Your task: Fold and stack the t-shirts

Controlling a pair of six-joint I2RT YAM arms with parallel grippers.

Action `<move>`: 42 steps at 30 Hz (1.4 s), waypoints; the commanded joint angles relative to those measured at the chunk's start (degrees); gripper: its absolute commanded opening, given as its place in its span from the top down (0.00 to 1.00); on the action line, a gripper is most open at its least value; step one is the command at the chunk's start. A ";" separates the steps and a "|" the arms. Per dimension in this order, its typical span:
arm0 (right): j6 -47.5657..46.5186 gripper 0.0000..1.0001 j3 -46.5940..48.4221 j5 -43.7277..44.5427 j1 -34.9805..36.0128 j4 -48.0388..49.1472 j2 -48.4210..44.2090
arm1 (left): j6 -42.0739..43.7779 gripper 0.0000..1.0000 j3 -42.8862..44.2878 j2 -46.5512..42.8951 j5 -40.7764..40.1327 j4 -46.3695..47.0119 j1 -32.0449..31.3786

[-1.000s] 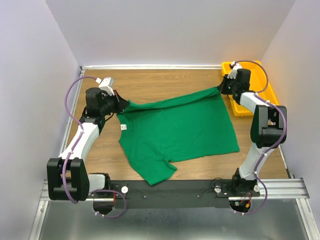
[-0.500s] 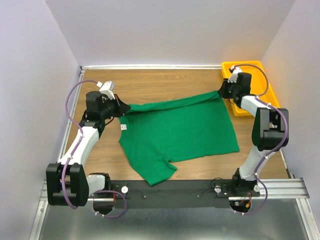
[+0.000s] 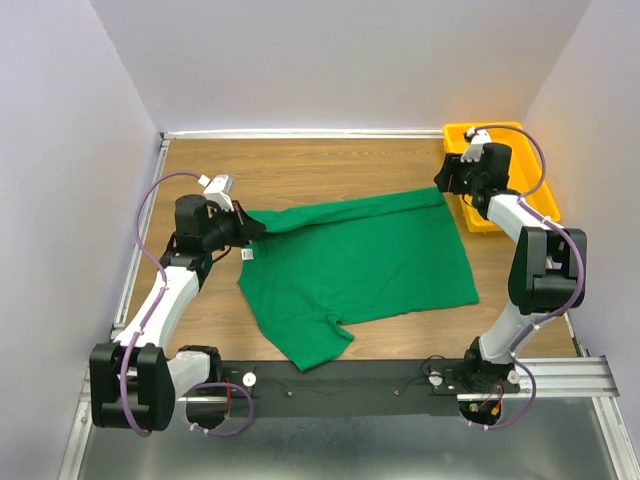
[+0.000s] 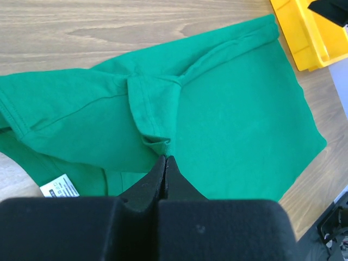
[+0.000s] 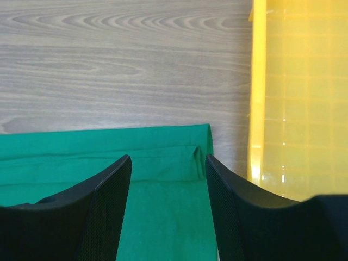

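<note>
An emerald-green t-shirt lies spread across the wooden table, its white neck label near the left side. My left gripper is shut on a bunched fold of the shirt's far-left edge; in the left wrist view the fabric puckers right at the closed tips. My right gripper hovers open over the shirt's far-right corner. In the right wrist view the hemmed corner lies flat on the table between the spread fingers, touching neither.
A yellow plastic tray sits at the back right, just right of the right gripper, with its rim close beside the shirt corner. Grey walls enclose the table on three sides. A sleeve of the shirt reaches the table's near edge.
The right gripper has opened and let go of the shirt's far-right corner, which now lies flat. The left gripper has shifted slightly toward the near side, still holding the shirt.
</note>
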 commanded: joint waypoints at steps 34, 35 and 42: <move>2.54 0.37 -4.08 -5.41 -0.45 -1.01 -2.47 | -4.22 1.00 -3.59 -3.28 -1.32 -4.34 -7.54; 2.62 0.37 -4.08 -5.50 -0.45 -1.01 -2.47 | -4.22 1.00 -3.67 -3.28 -1.58 -4.34 -7.72; 2.19 0.37 -4.34 -6.11 -0.45 -1.27 -2.91 | -4.92 1.00 -3.76 -2.49 -1.50 -5.39 -9.65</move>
